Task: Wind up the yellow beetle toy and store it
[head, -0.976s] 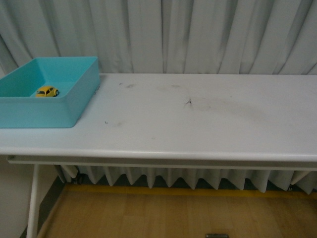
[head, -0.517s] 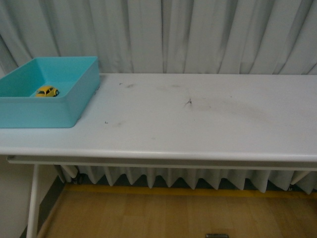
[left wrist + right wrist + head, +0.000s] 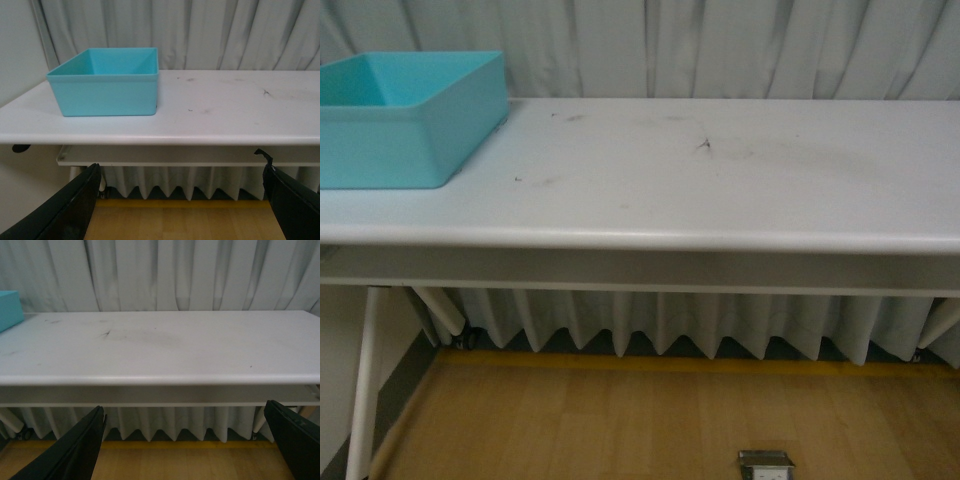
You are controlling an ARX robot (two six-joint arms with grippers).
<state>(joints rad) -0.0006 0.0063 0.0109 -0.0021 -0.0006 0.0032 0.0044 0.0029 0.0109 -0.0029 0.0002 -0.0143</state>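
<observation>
**Teal bin on the desk, both sets of fingers low and spread**

A teal plastic bin (image 3: 405, 120) sits at the far left of the white desk (image 3: 720, 180), close to the pleated grey curtain (image 3: 720, 45) behind it. In all 3 views the bin's walls hide its floor, so the yellow beetle toy cannot be seen; whether it lies inside cannot be told from here.

In the left wrist view the bin (image 3: 107, 82) stands near the desk's left end, and the 2 dark fingers (image 3: 65, 210) of the left gripper (image 3: 177, 205) show at the lower corners of the picture, spread wide apart and holding nothing. They hang below the desk's front edge, well apart from the bin.

In the right wrist view only a corner of the bin (image 3: 10, 307) appears at the edge. The right gripper (image 3: 192, 445) has its fingers (image 3: 75, 450) likewise spread wide with nothing between them, below the desk's edge and far from the bin.

The desk top (image 3: 165, 340) carries faint dark scuffs. Beneath lies a wooden floor (image 3: 620, 430).
</observation>
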